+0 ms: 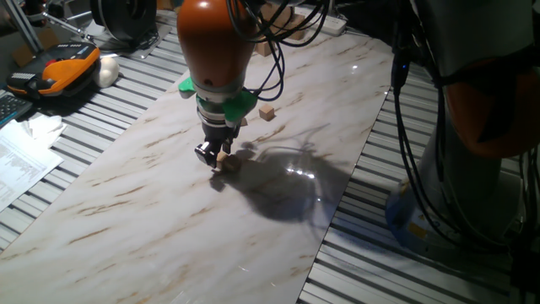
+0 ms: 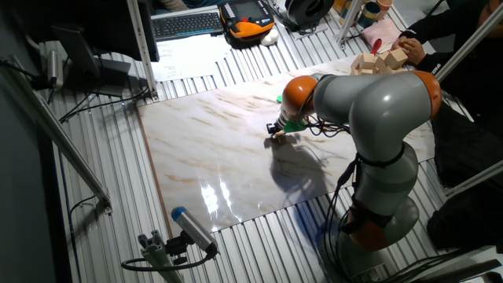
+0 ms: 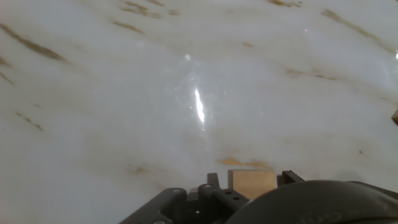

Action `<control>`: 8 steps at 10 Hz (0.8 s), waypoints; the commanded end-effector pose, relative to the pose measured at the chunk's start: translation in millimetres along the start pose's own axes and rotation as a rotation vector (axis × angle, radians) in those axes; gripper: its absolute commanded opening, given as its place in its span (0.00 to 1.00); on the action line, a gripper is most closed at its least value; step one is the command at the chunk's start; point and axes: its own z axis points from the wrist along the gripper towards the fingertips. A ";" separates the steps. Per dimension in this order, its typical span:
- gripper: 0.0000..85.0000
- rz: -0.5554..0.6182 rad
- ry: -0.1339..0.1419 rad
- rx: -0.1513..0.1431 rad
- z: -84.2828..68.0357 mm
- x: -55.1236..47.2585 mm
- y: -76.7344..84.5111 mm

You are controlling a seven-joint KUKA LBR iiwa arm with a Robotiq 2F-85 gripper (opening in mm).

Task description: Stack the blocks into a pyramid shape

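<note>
My gripper [image 1: 214,154] points down over the middle of the marble board [image 1: 126,211]. Its jaws are part open around one small tan wooden block [image 1: 222,158]. In the hand view the block [image 3: 252,183] sits between the two fingertips [image 3: 212,180], close to the board; I cannot tell whether it touches. A second small block [image 1: 267,112] lies on the board behind and to the right of the gripper. Another small block [image 1: 243,123] peeks out by the green wrist ring. In the other fixed view the block still shows between the gripper's jaws. The remaining blocks lie in a pile at the far end of the board.
A pile of larger pale wooden blocks [image 2: 377,59] lies at the far end of the board, next to a person's hand. A keyboard [image 2: 187,25] and an orange handset [image 1: 63,67] lie beyond the board. The board's edges drop to slatted metal [image 1: 371,262].
</note>
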 end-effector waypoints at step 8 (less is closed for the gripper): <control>0.60 -0.044 0.019 0.030 -1.0 3.3 -7.7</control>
